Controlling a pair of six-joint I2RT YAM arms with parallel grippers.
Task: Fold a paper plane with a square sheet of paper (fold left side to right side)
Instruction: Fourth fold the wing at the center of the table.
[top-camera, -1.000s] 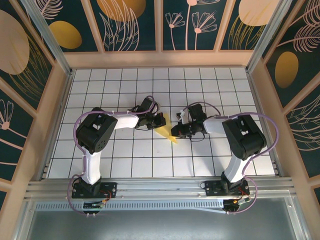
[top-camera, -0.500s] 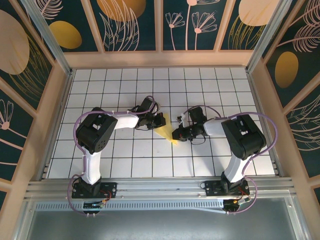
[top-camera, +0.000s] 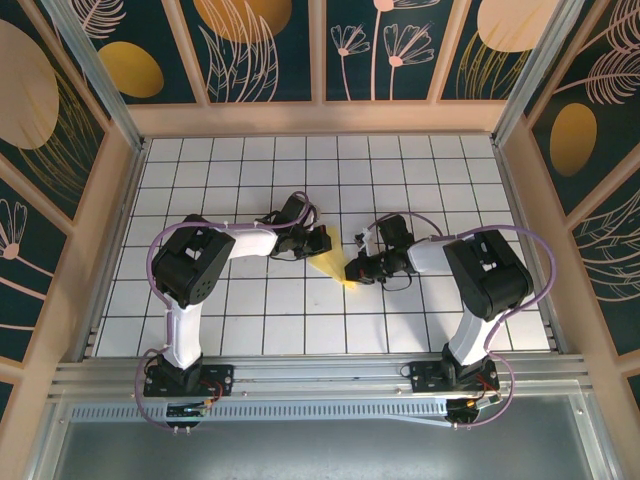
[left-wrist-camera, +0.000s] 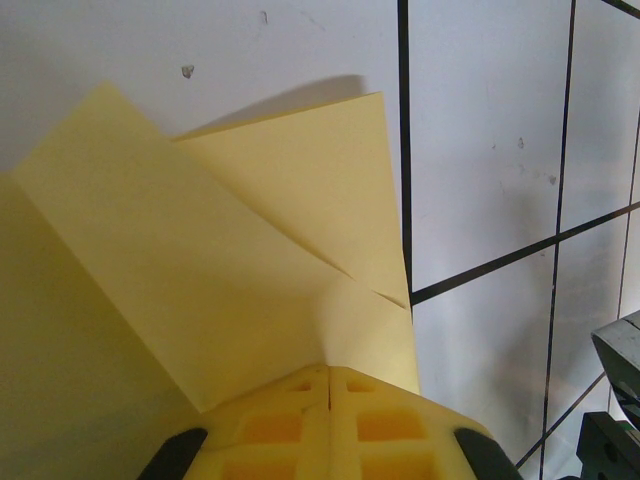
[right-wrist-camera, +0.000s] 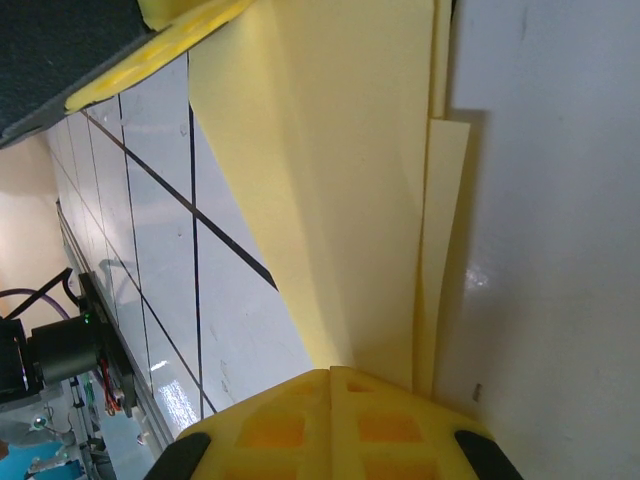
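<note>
The square sheet of paper (top-camera: 333, 266) is pale yellow and folded into a narrow pointed shape with layered flaps (left-wrist-camera: 230, 250). It lies on the white tiles between the two arms. My left gripper (top-camera: 322, 246) is shut at its upper end, and the paper rises in a small ridge into the closed tips (left-wrist-camera: 330, 370). My right gripper (top-camera: 354, 270) is shut at the lower pointed end (right-wrist-camera: 330, 372), with the long creased flap (right-wrist-camera: 340, 180) running away from its tips. The left gripper's yellow finger (right-wrist-camera: 190, 20) sits at the flap's far end.
The white grid-tile table (top-camera: 450, 180) is ringed by a low wooden wall (top-camera: 320, 118). Both arms reach inward from their bases (top-camera: 185, 378) (top-camera: 450, 375) at the near edge. Part of the right arm's dark body (left-wrist-camera: 615, 400) sits close beside the left gripper.
My right gripper has slid a little down over the paper's pointed end, covering more of the tip. The left gripper has stayed put.
</note>
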